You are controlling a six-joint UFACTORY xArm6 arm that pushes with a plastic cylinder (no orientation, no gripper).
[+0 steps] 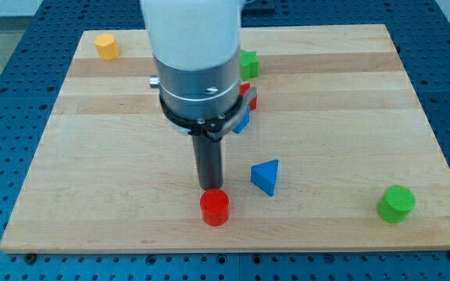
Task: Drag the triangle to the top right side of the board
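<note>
A blue triangle block (266, 176) lies on the wooden board (350, 117), right of centre and low in the view. My tip (209, 188) stands left of it, about a block's width away, not touching it. A red cylinder (215, 207) sits just below my tip, touching or nearly so. The arm's wide body hides the board's upper middle.
A green cylinder (396, 203) sits at the bottom right. A yellow block (107, 46) sits at the top left. A green block (248, 64), a red block (248, 96) and a blue block (242, 122) peek out from the arm's right side.
</note>
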